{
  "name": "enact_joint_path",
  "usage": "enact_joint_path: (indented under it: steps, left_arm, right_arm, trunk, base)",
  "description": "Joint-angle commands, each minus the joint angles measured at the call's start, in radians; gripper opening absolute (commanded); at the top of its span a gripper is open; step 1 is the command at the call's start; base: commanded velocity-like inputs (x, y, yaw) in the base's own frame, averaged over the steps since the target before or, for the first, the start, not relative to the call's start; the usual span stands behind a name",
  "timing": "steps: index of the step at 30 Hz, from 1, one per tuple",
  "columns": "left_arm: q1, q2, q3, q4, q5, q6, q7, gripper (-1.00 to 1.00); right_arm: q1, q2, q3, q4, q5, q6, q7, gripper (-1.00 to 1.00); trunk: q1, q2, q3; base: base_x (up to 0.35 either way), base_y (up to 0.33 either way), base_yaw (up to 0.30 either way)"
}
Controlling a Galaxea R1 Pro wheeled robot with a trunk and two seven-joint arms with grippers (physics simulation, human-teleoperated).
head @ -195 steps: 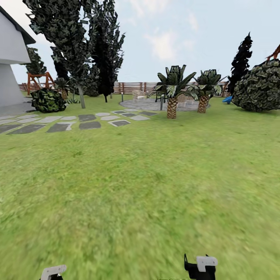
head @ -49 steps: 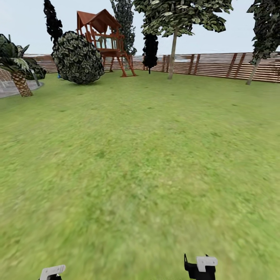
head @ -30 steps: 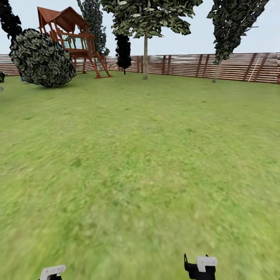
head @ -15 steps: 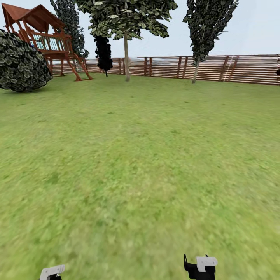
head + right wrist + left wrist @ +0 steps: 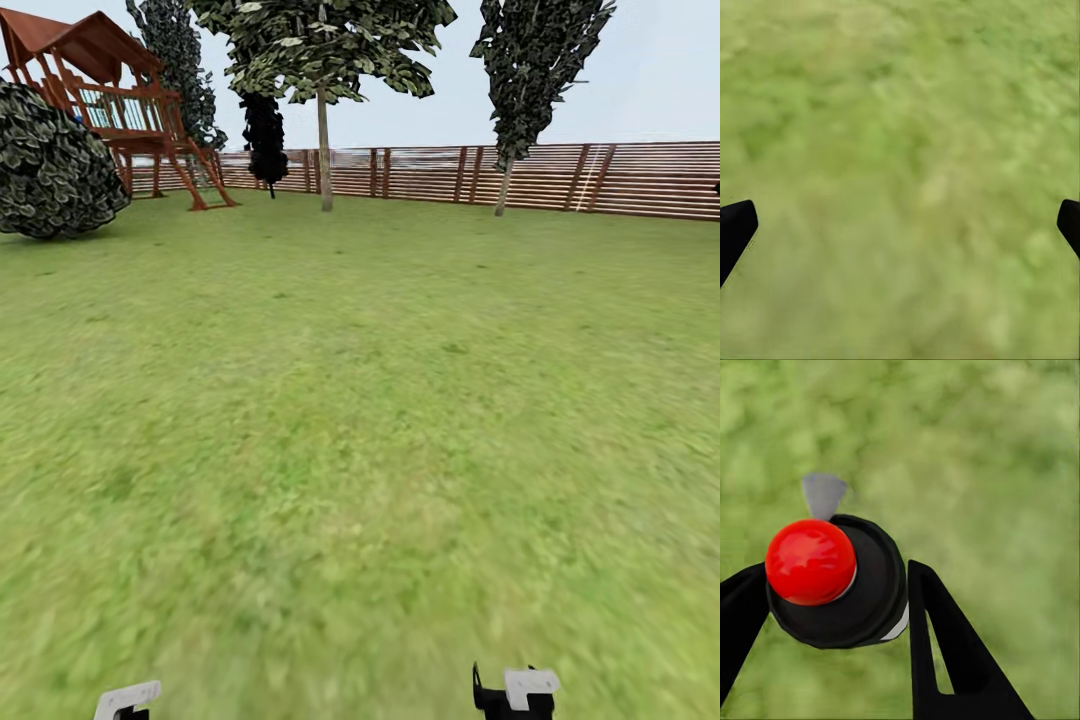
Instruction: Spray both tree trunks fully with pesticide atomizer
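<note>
Between half a second ago and now the head view has barely shifted, only a slight creep of the whole picture, so that is the camera and not the garden moving. What the coming move turns on is that the two trees stand far ahead by the fence (image 5: 560, 178): the left tree trunk (image 5: 324, 152) sits a little left of centre, the right tree trunk (image 5: 504, 186) right of centre and leaning. The pesticide atomizer (image 5: 836, 581) is already in the left gripper (image 5: 825, 607), whose fingers (image 5: 945, 652) are clenched on its black body (red cap facing the wrist camera, grey nozzle tip past it), so the left arm is the one to aim. The right gripper (image 5: 900, 225) hangs released, fingers spread wide over bare grass. Open floor (image 5: 380, 400) lies between robot and trunks, nothing in the way; the playhouse (image 5: 105, 95) and round shrub (image 5: 50, 150) stay far left.
</note>
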Motion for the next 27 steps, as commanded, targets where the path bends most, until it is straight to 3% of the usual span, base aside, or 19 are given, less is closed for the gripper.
enact_joint_path:
  steps: [1, 4, 12, 18, 27]
  left_arm:
    - [0.0, -0.002, -0.002, 0.0, 0.003, -0.001, 0.019, -1.0]
    - [0.0, -0.005, -0.002, 0.0, 0.008, -0.002, 0.049, -1.0]
    - [0.0, -0.006, -0.004, 0.001, 0.01, -0.003, 0.055, -1.0]
    - [0.0, -0.006, -0.004, 0.0, 0.009, -0.003, 0.055, -1.0]
    - [0.0, -0.006, -0.003, 0.0, 0.01, -0.003, 0.056, -1.0]
  right_arm:
    - [0.0, 0.0, 0.0, 0.0, 0.0, 0.0, 0.0, 1.0]
    - [0.0, 0.0, 0.0, 0.001, 0.0, 0.0, 0.0, 1.0]
    - [0.0, 0.0, 0.0, 0.001, 0.0, 0.0, -0.001, 1.0]
    - [0.0, 0.0, 0.0, 0.001, 0.0, 0.0, -0.001, 1.0]
    - [0.0, -0.002, 0.0, 0.002, 0.002, 0.003, -0.001, 1.0]
  trunk:
    - [0.0, 0.0, 0.0]
    - [0.0, 0.0, 0.001]
    - [0.0, 0.0, 0.001]
    - [0.0, 0.0, 0.001]
    - [0.0, 0.0, 0.001]
  base:
    - [0.337, 0.0, 0.0]
    - [0.337, 0.0, 0.029]
    - [0.309, 0.0, 0.237]
    - [0.099, 0.0, 0.25]
    - [0.282, 0.0, 0.016]
